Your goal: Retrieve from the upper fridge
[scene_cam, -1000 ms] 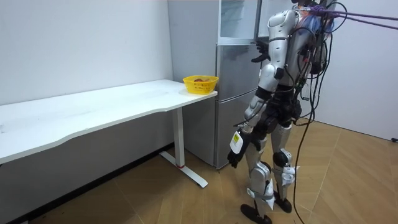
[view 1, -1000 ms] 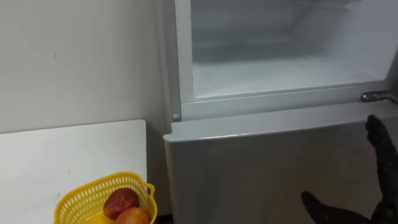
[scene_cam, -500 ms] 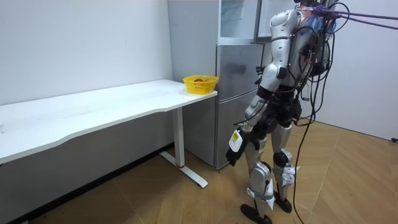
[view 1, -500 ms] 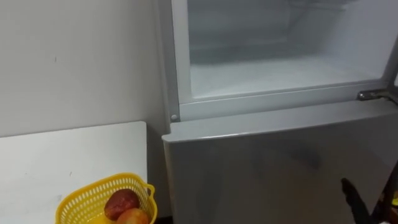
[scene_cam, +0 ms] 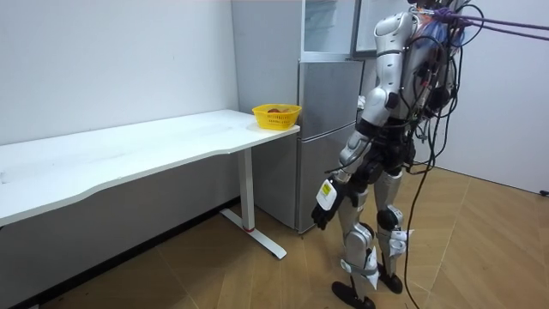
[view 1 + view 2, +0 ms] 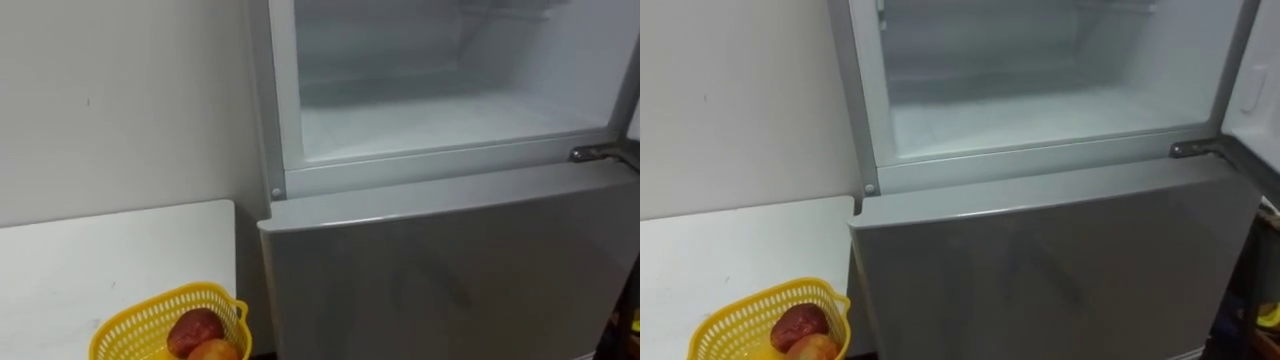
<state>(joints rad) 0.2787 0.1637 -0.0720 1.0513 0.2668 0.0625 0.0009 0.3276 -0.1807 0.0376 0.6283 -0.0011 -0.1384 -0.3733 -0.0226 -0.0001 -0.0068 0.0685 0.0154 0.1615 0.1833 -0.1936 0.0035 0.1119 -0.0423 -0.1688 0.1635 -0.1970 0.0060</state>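
The upper fridge compartment [image 6: 440,110] stands open in front of me, and its white frosted floor [image 6: 1040,115] is bare. Below it the grey lower door [image 6: 440,270] is closed. A yellow basket [image 6: 130,325] sits on the white table's corner to the left of the fridge, with red apples [image 6: 195,328] inside. In the room view I stand upright facing the fridge [image 5: 322,112], and my left hand [image 5: 322,215] hangs beside my thigh.
The white table [image 6: 110,250] meets the wall on the left, close to the fridge's side. The open upper door [image 6: 1255,90] stands at the right edge above a metal hinge [image 6: 595,153]. In the room view the long table [image 5: 129,150] stretches left over wooden floor.
My right hand, raised before the lower door a second ago, has dropped down and out of the eye views. The head camera has shifted slightly. The fridge and basket have not moved.
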